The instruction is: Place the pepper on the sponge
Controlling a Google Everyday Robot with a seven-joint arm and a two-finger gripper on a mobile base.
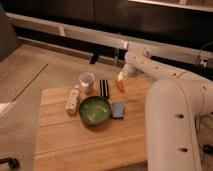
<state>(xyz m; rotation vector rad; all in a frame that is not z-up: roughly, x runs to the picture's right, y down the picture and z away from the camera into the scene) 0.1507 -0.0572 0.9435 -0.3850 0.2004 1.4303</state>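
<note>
One slender orange-red pepper (pixel 120 85) lies near the back edge of the wooden counter (pixel 75 145), directly beneath the white arm's gripper (pixel 120 76), whose fingers stand spread. The flat blue rectangular sponge (pixel 118 110) sits apart, just beside the round green bowl (pixel 94 110).

Light wooden desk (pixel 65 145), round green bowl (pixel 94 110) near its middle, flat blue rectangular sponge (pixel 118 109) just right of the bowl, small white bottle (pixel 73 99) lying left of the bowl, white cup (pixel 87 80) behind the bowl, narrow black rectangular block (pixel 104 88) right of the cup, slender orange-red pepper (pixel 120 86) right of the block and behind the sponge, tool (pixel 120 77) just above the pepper.
</note>
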